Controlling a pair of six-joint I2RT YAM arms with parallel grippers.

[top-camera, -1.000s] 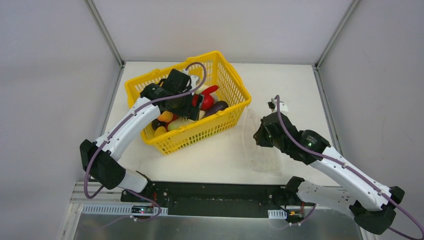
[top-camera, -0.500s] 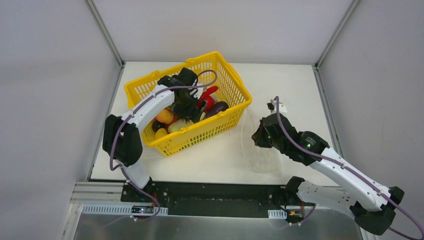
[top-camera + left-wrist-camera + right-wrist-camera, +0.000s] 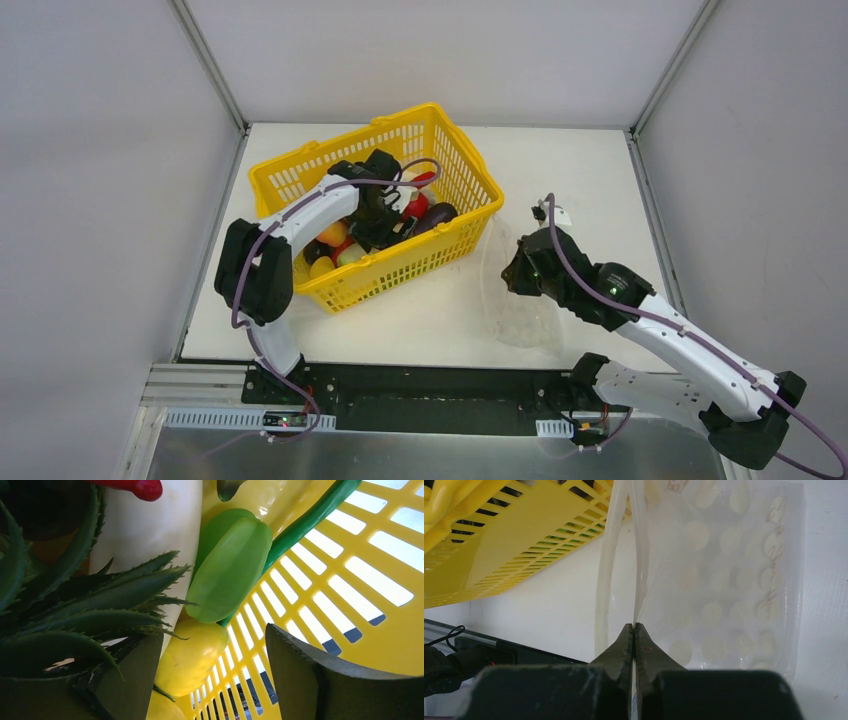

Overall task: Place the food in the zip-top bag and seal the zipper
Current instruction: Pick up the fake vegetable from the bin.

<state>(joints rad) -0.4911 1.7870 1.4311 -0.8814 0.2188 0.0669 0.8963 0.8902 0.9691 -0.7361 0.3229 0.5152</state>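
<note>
White table (image 3: 420,310), grey walls. Left arm (image 3: 300,215) is down inside the yellow mesh basket (image 3: 455,160). Left jaws stand apart, nothing gripped. Yellow toy fruit (image 3: 192,655) sits between them, nearer the leaf-side finger, long axis angled across the gap. Green ridged fruit (image 3: 232,567) lies past the tips; spiky pineapple leaves (image 3: 75,610) crowd one finger. Right arm (image 3: 640,310): right jaws pinched tight on one lip of the zip-top bag (image 3: 724,580) at the zipper (image 3: 640,565), holding it up. The other lip stands slightly apart, and the mouth faces the basket just beside it. Left arm is nearer the food. Reddish scribble on the bag's edge, unreadable.
</note>
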